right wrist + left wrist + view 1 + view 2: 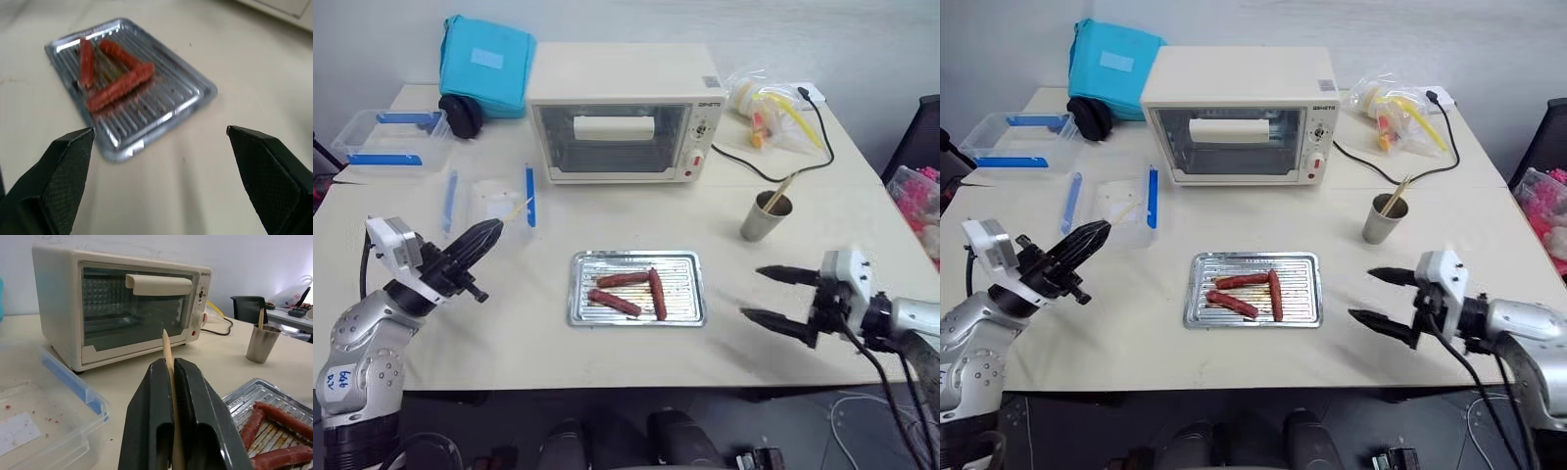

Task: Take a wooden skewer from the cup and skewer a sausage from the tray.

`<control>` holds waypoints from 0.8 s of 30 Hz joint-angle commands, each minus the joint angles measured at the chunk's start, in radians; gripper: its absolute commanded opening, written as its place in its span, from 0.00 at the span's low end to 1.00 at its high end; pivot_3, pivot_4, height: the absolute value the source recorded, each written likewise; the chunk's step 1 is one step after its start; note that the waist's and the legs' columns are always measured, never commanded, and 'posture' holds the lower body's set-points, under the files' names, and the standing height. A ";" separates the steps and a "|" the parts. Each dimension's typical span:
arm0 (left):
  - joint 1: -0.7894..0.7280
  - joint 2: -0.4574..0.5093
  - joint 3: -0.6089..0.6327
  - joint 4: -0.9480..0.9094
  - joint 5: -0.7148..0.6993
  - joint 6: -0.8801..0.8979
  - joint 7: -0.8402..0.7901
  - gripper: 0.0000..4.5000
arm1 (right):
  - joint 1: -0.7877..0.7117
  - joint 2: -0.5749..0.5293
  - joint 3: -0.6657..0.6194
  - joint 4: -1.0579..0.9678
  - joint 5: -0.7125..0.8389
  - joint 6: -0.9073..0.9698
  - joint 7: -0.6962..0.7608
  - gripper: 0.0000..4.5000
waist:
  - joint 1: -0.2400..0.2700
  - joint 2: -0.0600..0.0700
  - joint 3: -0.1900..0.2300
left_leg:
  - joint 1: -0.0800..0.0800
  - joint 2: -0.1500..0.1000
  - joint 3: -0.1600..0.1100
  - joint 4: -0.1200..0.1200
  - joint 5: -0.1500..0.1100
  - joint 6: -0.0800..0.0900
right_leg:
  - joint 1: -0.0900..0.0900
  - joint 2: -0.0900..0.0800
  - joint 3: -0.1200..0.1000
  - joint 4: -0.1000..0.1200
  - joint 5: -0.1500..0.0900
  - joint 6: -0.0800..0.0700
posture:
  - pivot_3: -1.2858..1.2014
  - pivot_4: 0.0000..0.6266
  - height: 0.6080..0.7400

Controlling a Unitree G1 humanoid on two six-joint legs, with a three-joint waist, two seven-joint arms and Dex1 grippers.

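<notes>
left pincer (pixel 487 235) clamped, right pincer (pixel 766 295) spread wide

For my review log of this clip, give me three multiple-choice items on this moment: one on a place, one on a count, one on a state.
1. Where does the cup stand?
A. inside the toaster oven
B. on the table, to the right of the tray
C. on the tray

2. How many sausages lie in the tray?
A. one
B. five
C. three

3. How is the left gripper?
A. shut on the wooden skewer
B. wide open and empty
C. shut on a sausage

Key:
1 B: the cup stands right of the tray, in front of the toaster oven.
2 C: three sausages show on the ribbed bottom.
3 A: the wooden skewer rises between its closed jaws.
</notes>
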 commanded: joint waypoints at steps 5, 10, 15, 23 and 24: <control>0.055 0.059 0.038 -0.030 -0.011 -0.003 -0.068 0.00 | -0.214 0.094 0.251 -0.208 0.022 0.375 -0.297 0.99 | -0.002 0.000 0.000 | -0.001 0.001 0.000 -0.002 -0.001 -0.001 | -0.002 0.000 0.000 -0.001 -0.001 -0.003 | 0.52 0.24 1.00; 0.106 0.096 0.032 -0.045 -0.002 -0.001 -0.125 0.00 | -0.317 0.214 0.393 -0.171 -0.066 0.483 -0.474 0.99 | -0.003 -0.001 -0.001 | -0.002 0.001 0.000 -0.002 -0.001 -0.001 | -0.004 -0.001 0.000 -0.001 -0.002 -0.004 | 0.52 0.24 1.00; 0.123 0.102 0.030 -0.070 -0.010 0.008 -0.127 0.00 | -0.339 0.261 0.491 -0.098 -0.182 0.444 -0.542 0.99 | 0.002 -0.002 -0.001 | -0.003 0.000 0.000 -0.002 -0.002 -0.001 | -0.004 -0.002 -0.002 -0.001 -0.002 -0.004 | 0.52 0.24 1.00; 0.129 0.090 0.027 -0.106 -0.019 0.032 -0.108 0.00 | -0.344 0.256 0.515 -0.061 -0.242 0.416 -0.514 0.72 | -0.005 -0.002 -0.001 | -0.003 0.000 0.000 -0.002 -0.002 0.000 | -0.005 -0.002 -0.002 -0.001 -0.002 -0.004 | 0.52 0.24 1.00; 0.127 0.088 0.026 -0.108 -0.020 0.034 -0.106 0.00 | -0.344 0.255 0.517 -0.060 -0.247 0.413 -0.507 0.65 | -0.007 -0.002 -0.001 | -0.003 0.000 0.000 -0.003 -0.002 0.000 | -0.005 -0.002 -0.002 0.000 -0.002 -0.004 | 0.52 0.24 1.00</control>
